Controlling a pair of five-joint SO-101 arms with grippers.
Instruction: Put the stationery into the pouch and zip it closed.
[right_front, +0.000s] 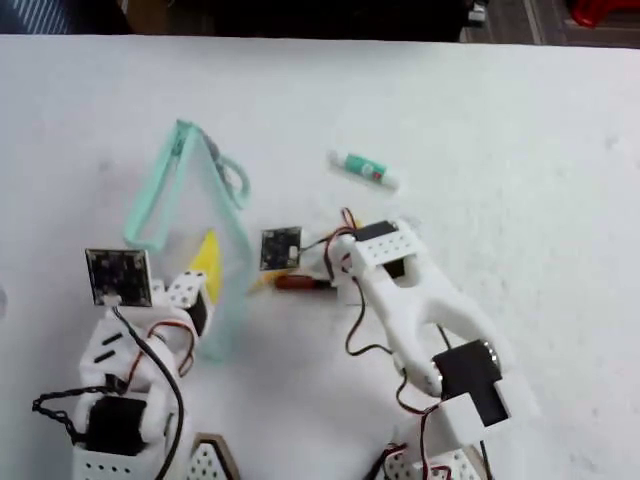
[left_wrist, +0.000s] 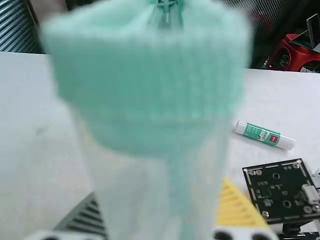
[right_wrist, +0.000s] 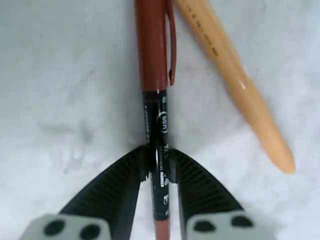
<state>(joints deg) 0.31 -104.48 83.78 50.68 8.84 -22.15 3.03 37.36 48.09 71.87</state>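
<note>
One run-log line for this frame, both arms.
left gripper: at mint-green mesh pouch | right gripper: shut on red-and-black pen | orange pen, white-green glue stick: on table

white table (right_front: 520, 120), a red object (right_front: 605, 10) beyond it.

Built of white printed shells on both sides, with black servo blocks at the joints. Lower left of the high view, on the left arm (right_front: 125, 395): carries a square black circuit board (right_front: 119, 276) speckled with pale dots, trails a thin black cable (right_front: 150, 352) and a dark chain-like lead (right_front: 50, 405) toward the left edge. Ends in the left tool (left_wrist: 160, 220), with one grey ribbed finger (left_wrist: 82, 220) and one yellow ribbed finger (left_wrist: 240, 205). Lower right, on the right arm (right_front: 425, 310): bears a smaller black board (right_front: 281, 248), red and black wires (right_front: 350, 335), a black servo (right_front: 470, 375). Ends in the right tool (right_wrist: 159, 161), with black ribbed fingers (right_wrist: 117, 187) on a pale grey base with dark round screw holes.
</note>
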